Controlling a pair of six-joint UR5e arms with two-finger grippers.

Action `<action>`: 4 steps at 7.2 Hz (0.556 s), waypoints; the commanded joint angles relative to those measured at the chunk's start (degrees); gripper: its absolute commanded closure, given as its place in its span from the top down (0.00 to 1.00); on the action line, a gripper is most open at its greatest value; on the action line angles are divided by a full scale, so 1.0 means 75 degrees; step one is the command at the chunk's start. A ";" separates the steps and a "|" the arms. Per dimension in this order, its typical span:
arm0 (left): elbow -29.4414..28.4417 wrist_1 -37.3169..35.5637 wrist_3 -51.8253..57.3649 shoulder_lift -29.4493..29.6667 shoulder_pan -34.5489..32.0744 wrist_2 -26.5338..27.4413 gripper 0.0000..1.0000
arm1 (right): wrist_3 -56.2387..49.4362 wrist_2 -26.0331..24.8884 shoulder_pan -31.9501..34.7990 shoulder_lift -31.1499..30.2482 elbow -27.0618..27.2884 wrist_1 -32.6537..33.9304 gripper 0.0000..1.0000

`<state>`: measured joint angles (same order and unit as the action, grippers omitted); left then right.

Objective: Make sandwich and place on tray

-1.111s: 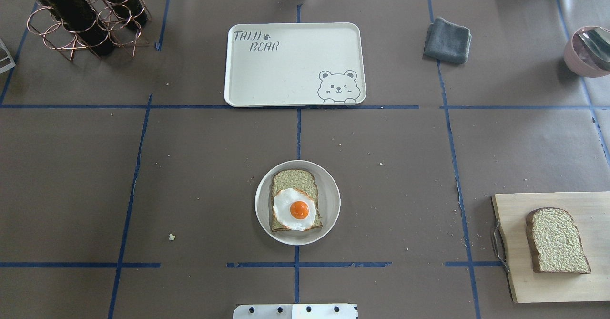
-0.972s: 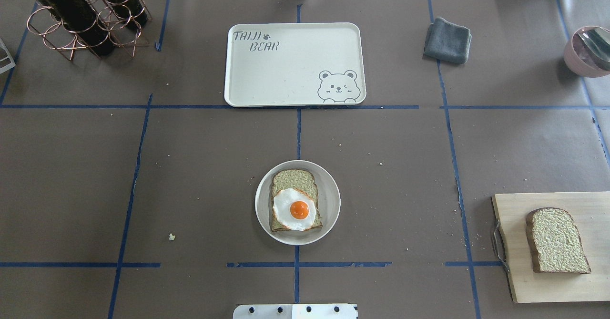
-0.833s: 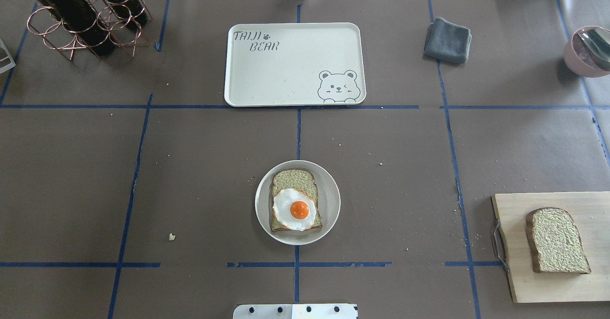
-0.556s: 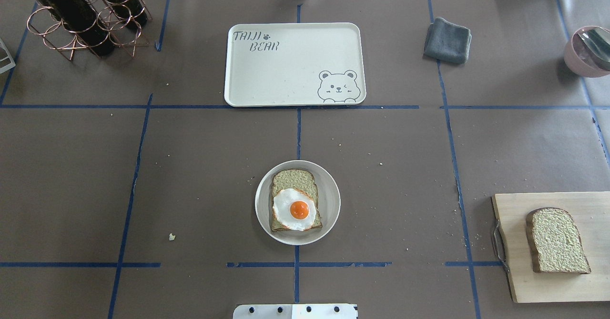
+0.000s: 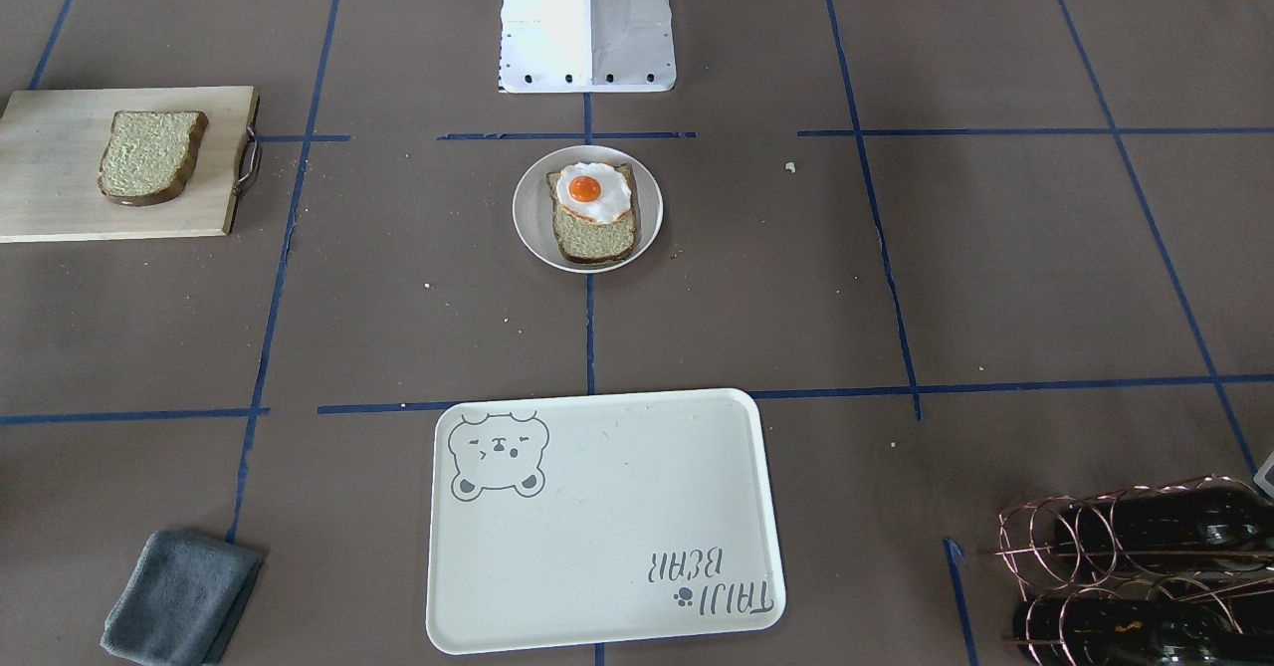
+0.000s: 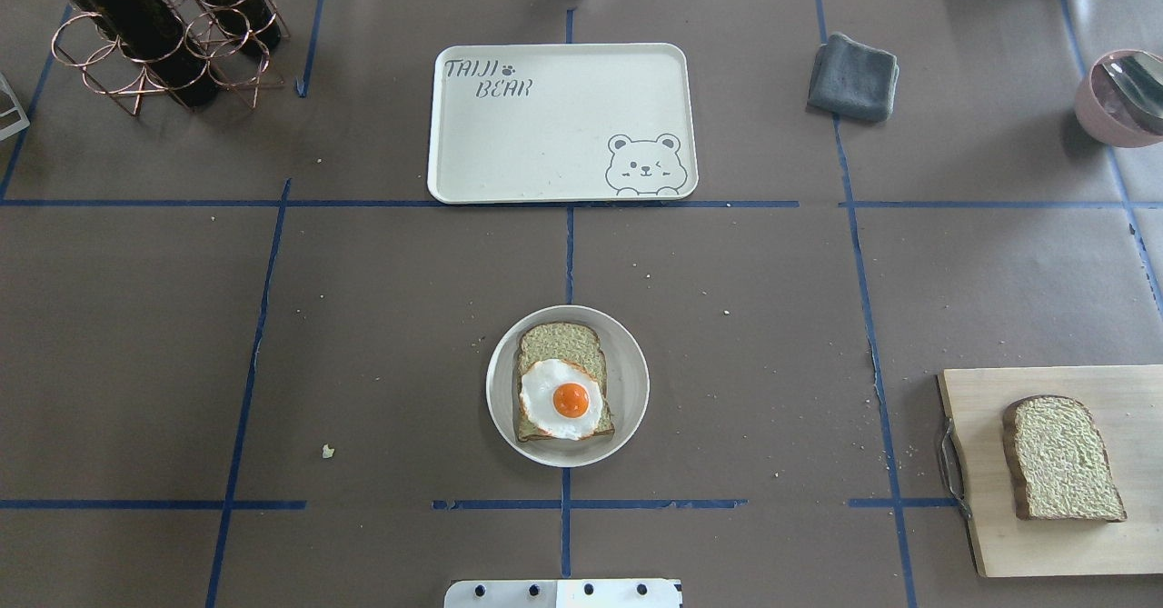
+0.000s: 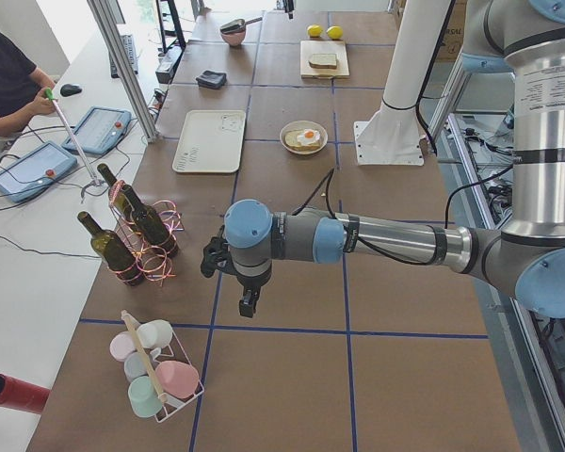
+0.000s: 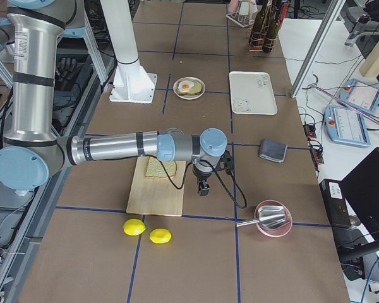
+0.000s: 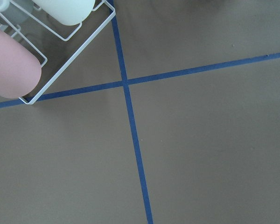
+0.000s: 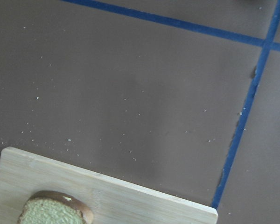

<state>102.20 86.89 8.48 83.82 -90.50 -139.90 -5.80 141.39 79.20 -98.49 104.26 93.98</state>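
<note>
One bread slice (image 6: 556, 343) lies on a small round plate (image 6: 633, 388) near the table's middle front, with the fried egg (image 6: 565, 400) on top of it. The second bread slice (image 6: 1061, 459) lies on the wooden cutting board (image 6: 981, 535) at the right. The cream tray (image 6: 545, 144) with the bear drawing lies bare at the far middle. My left gripper (image 7: 250, 301) shows only in the exterior left view, near the middle of the picture. My right gripper (image 8: 204, 187) shows in the exterior right view, beside the board. I cannot tell whether either is open or shut.
A folded grey cloth (image 6: 852, 76) lies right of the tray. A copper rack with wine bottles (image 6: 154, 31) stands at the far left. A pink bowl with a spoon (image 6: 1122, 99) sits at the far right. Two lemons (image 8: 134, 227) lie beyond the board. A wire rack of cups (image 7: 155, 377) stands near the left gripper.
</note>
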 commanded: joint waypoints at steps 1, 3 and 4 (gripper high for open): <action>-0.0057 0.0656 -0.0028 -0.0136 0.0020 -0.0820 1.00 | 0.2523 0.0216 -0.0969 -0.0751 0.0044 -0.2320 1.00; -0.0057 0.0767 -0.0064 -0.0195 0.0020 -0.1199 1.00 | 0.6240 -0.0717 -0.2396 -0.1853 0.0021 -0.5941 0.99; -0.0057 0.0778 -0.0052 -0.0195 0.0020 -0.1199 1.00 | 0.7255 -0.1268 -0.3089 -0.2111 -0.0003 -0.6884 1.00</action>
<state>101.79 92.36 8.07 82.42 -90.36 -148.31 35.65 136.87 62.94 -110.99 104.41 54.44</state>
